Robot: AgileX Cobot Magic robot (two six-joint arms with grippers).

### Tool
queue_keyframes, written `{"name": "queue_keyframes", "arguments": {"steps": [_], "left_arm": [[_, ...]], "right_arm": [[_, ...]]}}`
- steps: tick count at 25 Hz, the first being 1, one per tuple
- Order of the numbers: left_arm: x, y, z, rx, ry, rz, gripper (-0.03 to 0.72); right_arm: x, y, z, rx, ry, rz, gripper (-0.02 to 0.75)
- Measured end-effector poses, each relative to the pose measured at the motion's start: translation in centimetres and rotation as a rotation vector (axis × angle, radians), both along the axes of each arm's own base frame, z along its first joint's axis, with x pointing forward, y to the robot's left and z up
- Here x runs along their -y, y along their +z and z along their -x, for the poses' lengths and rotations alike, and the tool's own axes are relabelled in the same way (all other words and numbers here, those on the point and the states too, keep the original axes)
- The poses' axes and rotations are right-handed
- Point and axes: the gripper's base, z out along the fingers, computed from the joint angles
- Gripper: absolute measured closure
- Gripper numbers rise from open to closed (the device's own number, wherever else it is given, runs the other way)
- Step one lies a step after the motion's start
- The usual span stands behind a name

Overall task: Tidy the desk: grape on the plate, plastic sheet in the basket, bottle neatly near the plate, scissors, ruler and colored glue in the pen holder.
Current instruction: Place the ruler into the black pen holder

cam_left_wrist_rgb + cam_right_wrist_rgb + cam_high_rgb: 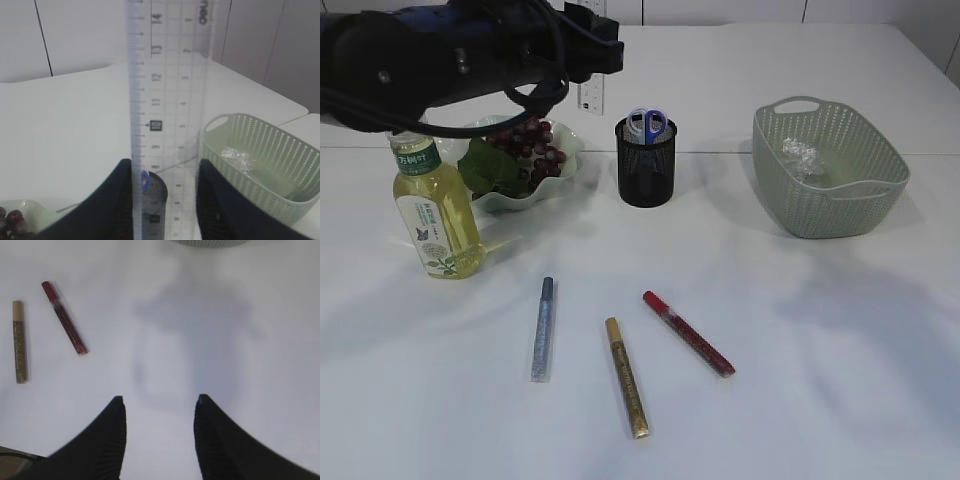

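Ruler (167, 100): clear plastic, upright, clenched between the left gripper (165, 200) fingers, raised above the pen holder (645, 160); in the exterior view (588, 95) only a short strip shows below the arm.
Right gripper (159, 435): fingers spread, nothing between them, over bare table (225, 340).
Pen holder: black mesh cup, toward the far edge, middle; scissors (648, 124) with blue handles stand in it.
Grapes (530, 145): on the wavy pale plate (555, 185), far left part of the table.
Bottle (435, 210): yellowish drink, white cap, upright, just beside the plate at the left edge.
Basket (830, 175): green, far right; crumpled plastic sheet (800, 155) inside.
Glue pens: silver one (542, 328), gold one (626, 376), red one (687, 332) lie apart from each other near the front edge, middle.
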Motion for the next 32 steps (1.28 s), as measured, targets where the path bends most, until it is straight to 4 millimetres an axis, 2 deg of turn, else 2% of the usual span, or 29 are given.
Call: {"name": "queue_keyframes", "arguments": {"steps": [10, 20, 32], "left_arm": [[0.2, 0.3, -0.6, 0.093, 0.016, 0.052, 0.407], [2.1, -0.2, -3.6, 0.115, 0.016, 0.066, 0.407], [3.7, -0.9, -6.1, 0.139, 0.017, 0.081, 0.407]], "right_arm": [[0.0, 0.0, 0.0, 0.0, 0.0, 0.0, 0.374], [0.0, 0.0, 0.0, 0.0, 0.0, 0.0, 0.374], [0.0, 0.0, 0.0, 0.0, 0.0, 0.002, 0.374]]}}
